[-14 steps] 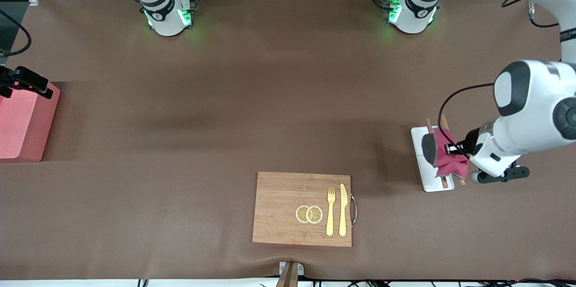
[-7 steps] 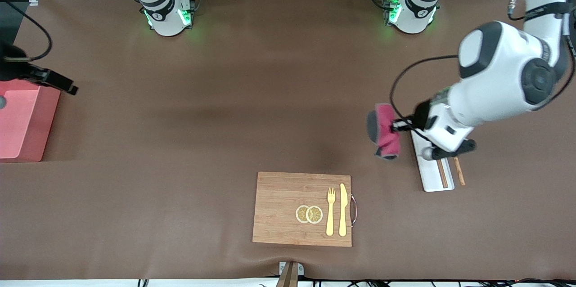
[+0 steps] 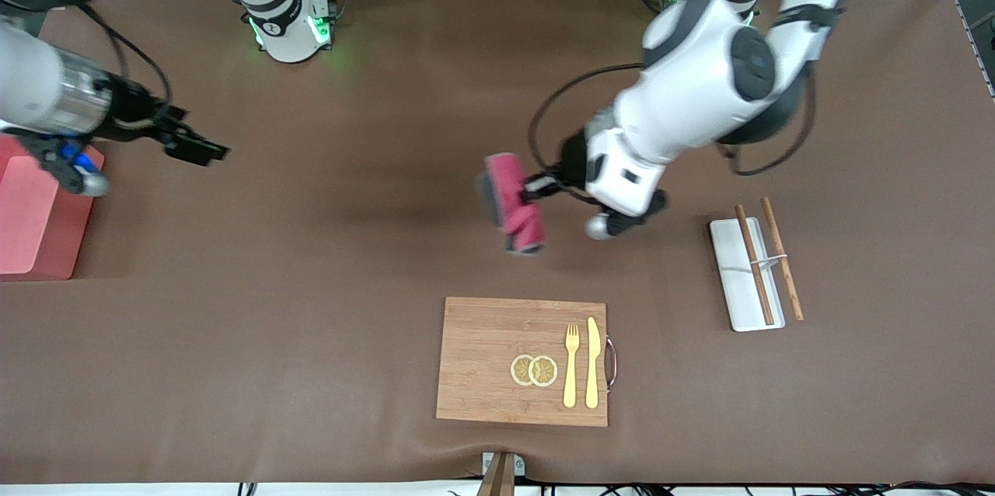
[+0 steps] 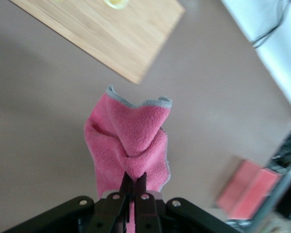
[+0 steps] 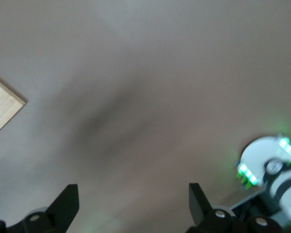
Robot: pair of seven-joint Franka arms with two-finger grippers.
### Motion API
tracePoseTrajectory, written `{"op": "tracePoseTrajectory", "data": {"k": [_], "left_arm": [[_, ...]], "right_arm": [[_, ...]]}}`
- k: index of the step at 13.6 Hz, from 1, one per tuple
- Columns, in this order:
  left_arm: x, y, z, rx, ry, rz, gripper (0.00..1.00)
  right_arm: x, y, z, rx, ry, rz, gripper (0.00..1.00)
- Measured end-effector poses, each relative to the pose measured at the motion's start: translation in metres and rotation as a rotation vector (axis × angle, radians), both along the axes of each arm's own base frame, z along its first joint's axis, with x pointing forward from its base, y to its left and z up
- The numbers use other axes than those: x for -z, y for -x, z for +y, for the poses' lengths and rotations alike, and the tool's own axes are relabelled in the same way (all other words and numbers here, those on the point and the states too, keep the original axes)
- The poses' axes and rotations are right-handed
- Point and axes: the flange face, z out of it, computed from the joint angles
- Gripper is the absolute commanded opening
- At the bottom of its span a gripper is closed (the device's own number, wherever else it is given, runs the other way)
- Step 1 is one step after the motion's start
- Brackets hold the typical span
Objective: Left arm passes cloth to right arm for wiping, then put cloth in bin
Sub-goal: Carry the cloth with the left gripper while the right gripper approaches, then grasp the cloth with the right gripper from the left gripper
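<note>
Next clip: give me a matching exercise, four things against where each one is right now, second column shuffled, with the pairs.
Things:
1. cloth
2. fork
3. chopsticks
4. bin

Places:
A. on the cutting board, beside the knife
B. at the right arm's end of the table, under the right arm
C. pinched in the left gripper, up over the bare table middle
D. one lengthwise on the white tray, the other along its edge

Pairs: 1-C, 2-A, 3-D, 4-B

The right gripper is open over bare table near the bin.
</note>
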Motion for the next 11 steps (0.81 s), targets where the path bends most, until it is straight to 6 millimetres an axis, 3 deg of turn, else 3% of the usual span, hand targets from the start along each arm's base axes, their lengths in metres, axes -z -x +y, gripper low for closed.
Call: {"op": "tracePoseTrajectory", "data": {"k": [2,5,8,11], "left_arm": [[0.010,0.014,-0.050,-0.098,0.089,-0.008,0.00],[0.026,0.032,-0.099,-0.230,0.208,-0.005,0.00],[0.032,0.039,-0.122,-0.311,0.247,0.025,0.00],[0.032,0.050,-0.140,-0.364,0.267,0.054,0.00]], "right_arm": [[0.024,-0.008,0.024,0.097,-0.044,0.082,1.00],[0.065,-0.027,0.030,0.189,-0.142,0.180,1.00],[0.095,-0.045,0.039,0.278,-0.216,0.218,1.00],[0.110,-0.056,0.046,0.338,-0.311,0.250,1.00]]}}
